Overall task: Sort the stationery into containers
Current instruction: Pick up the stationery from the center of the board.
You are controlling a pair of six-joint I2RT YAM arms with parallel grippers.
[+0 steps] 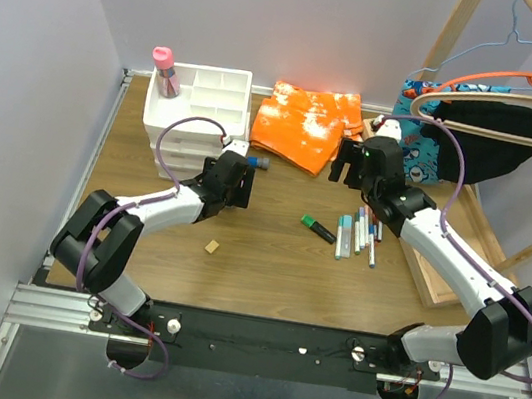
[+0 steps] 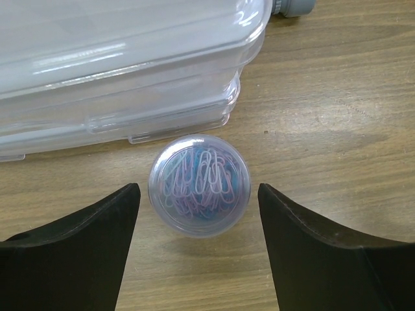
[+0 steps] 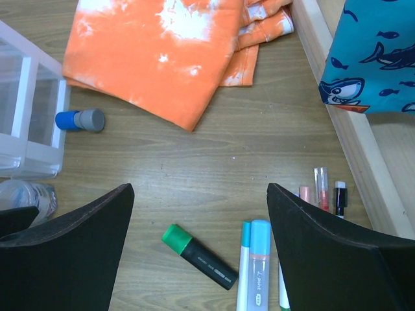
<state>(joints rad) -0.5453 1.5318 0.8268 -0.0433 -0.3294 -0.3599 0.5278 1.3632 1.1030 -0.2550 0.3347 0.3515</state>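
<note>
Just beside the drawer unit (image 2: 123, 78), left claw's (image 2: 198, 193) closing around a paperclip tub (image 2: 199, 175): probably light, slick, rigid, so pinch its round sides. Right claw's (image 3: 199, 191) released.

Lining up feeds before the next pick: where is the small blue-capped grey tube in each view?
Top external: small blue-capped grey tube just left of centre.
Left wrist: apparently only its grey end, top edge.
Right wrist: tube at left, above middle.
Shared landmark: white plastic drawer unit, right beside it everywhere.
</note>
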